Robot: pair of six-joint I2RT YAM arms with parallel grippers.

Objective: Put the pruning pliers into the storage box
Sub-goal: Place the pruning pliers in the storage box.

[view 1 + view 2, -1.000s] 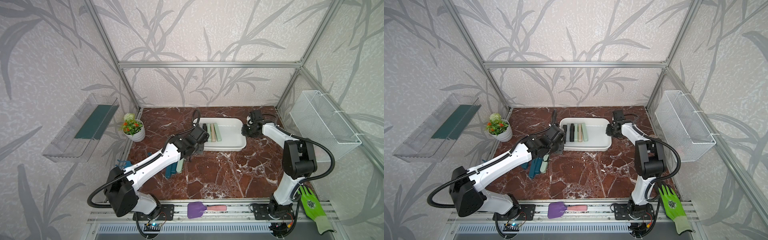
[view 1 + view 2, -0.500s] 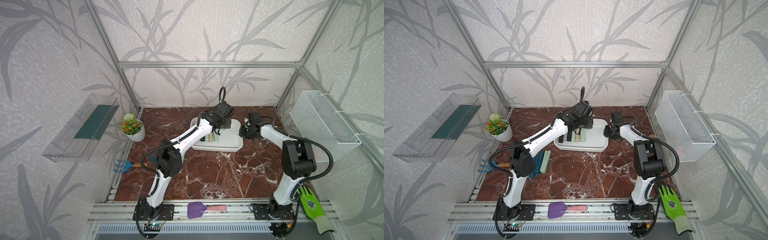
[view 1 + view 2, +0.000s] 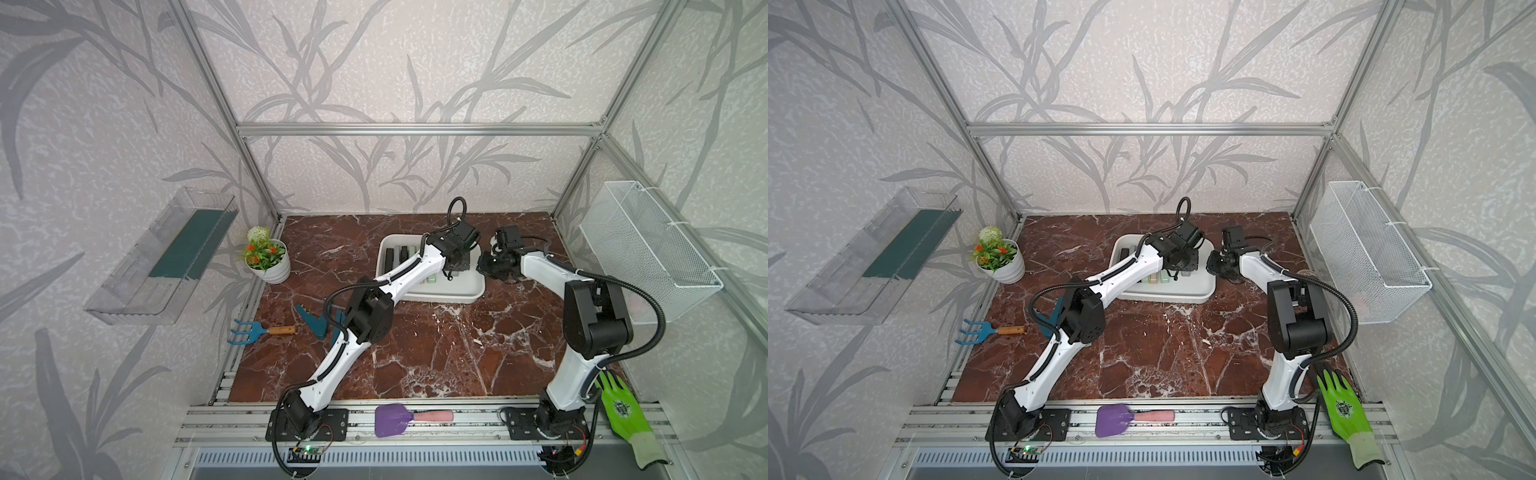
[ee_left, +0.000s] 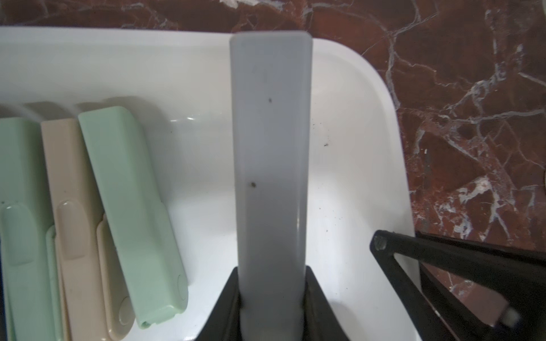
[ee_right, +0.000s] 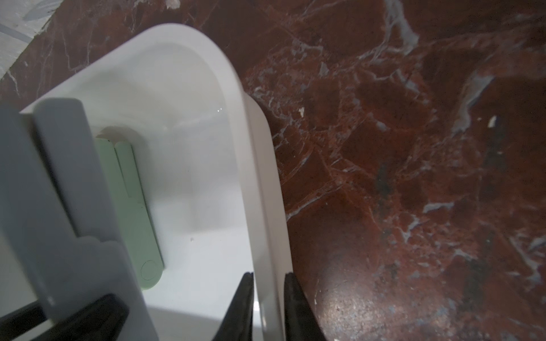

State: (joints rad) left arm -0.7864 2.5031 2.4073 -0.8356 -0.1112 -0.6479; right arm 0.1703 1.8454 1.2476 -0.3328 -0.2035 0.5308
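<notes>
Front rail: the purple spatula [image 3: 390, 420] lies on the metal rail just outside the marble surface's [image 3: 436, 353] front edge. It is no part of the job, so it is probably best left there.
Left edge of the surface: the dark teal pliers [image 3: 311, 322] lie outside the box beside a hand rake [image 3: 249, 332], partly hidden by the left arm. They look to be waiting their turn.
Storage box: the storage box [image 3: 440, 296] sits toward the surface's back edge.
Right gripper: the right gripper [image 5: 267, 283] pinches the box's right-hand rim, one finger inside the wall and one outside. This is likely to keep the light tub from sliding.
Left gripper: the left gripper [image 4: 271, 277] is clamped on one end of the grey pliers [image 4: 270, 133], which hang over the bare floor near the box's right wall.
Angle of the grey pliers: they run roughly parallel to the pliers already packed, apparently so they land flat alongside.
Packed row: a pale green tool [image 4: 130, 192], a beige tool [image 4: 71, 177] and more lie side by side from the box's left end. This leaves room on the right.
Contact: whether the grey pliers touch the floor cannot be told.
</notes>
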